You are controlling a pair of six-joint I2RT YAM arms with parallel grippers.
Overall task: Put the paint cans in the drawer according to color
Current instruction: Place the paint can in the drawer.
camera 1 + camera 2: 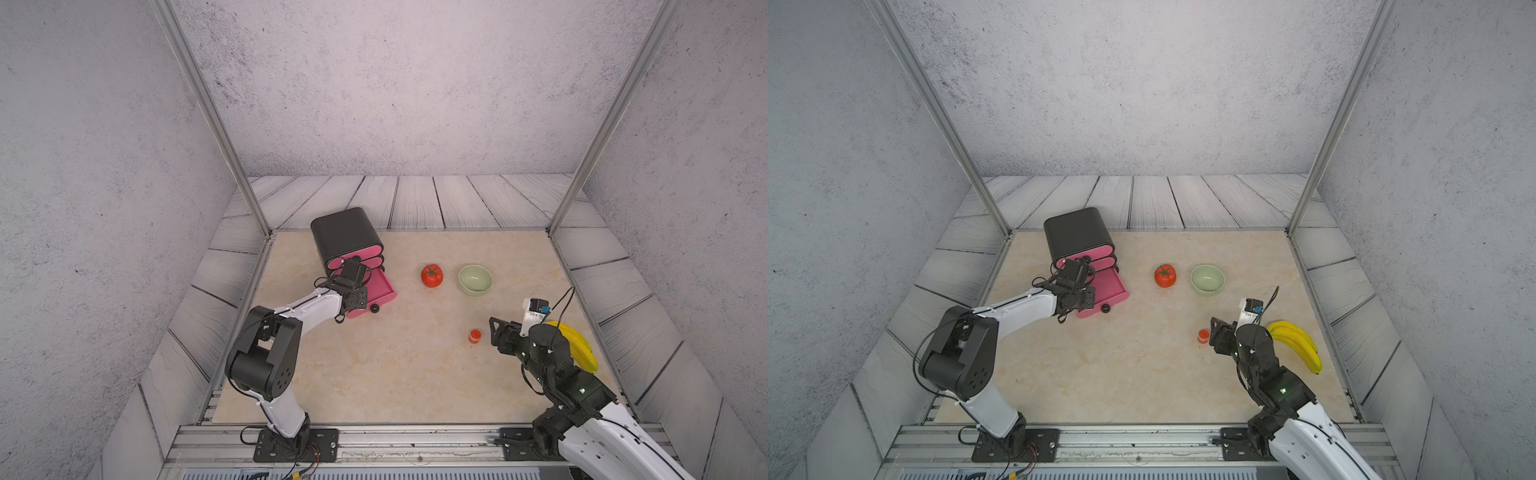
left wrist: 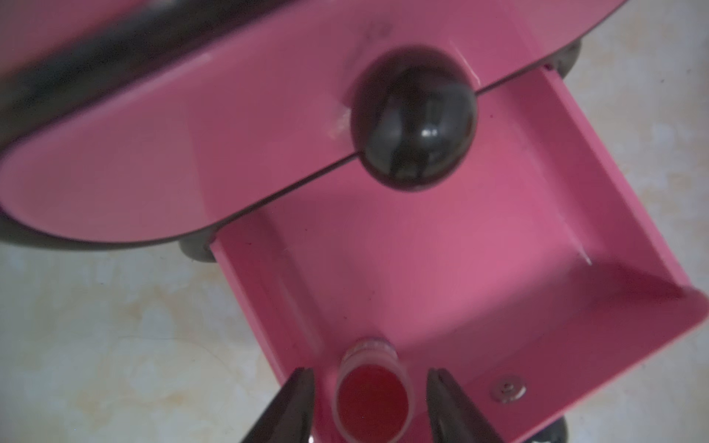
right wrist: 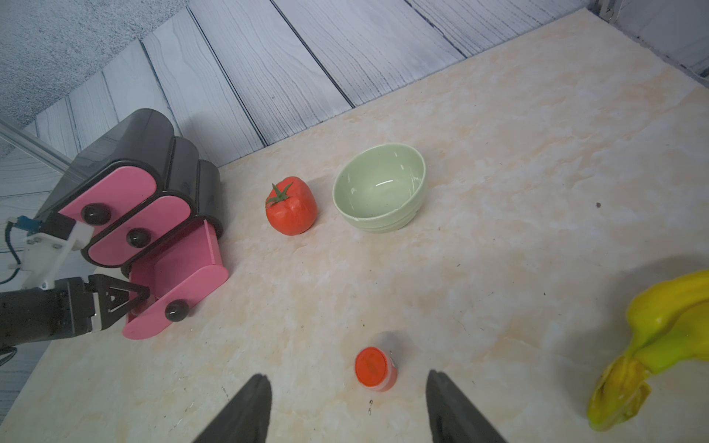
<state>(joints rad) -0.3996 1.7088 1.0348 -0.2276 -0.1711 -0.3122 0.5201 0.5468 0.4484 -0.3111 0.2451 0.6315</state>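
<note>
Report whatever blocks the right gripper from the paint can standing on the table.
Nothing visible. Only bare table lies between the right gripper and the paint can; tomato, bowl and bananas sit clear of it.

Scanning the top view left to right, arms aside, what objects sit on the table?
From left: drawer chest, tomato, bowl, bananas. The orange paint can lines up with the bowl, so I skip it.
</note>
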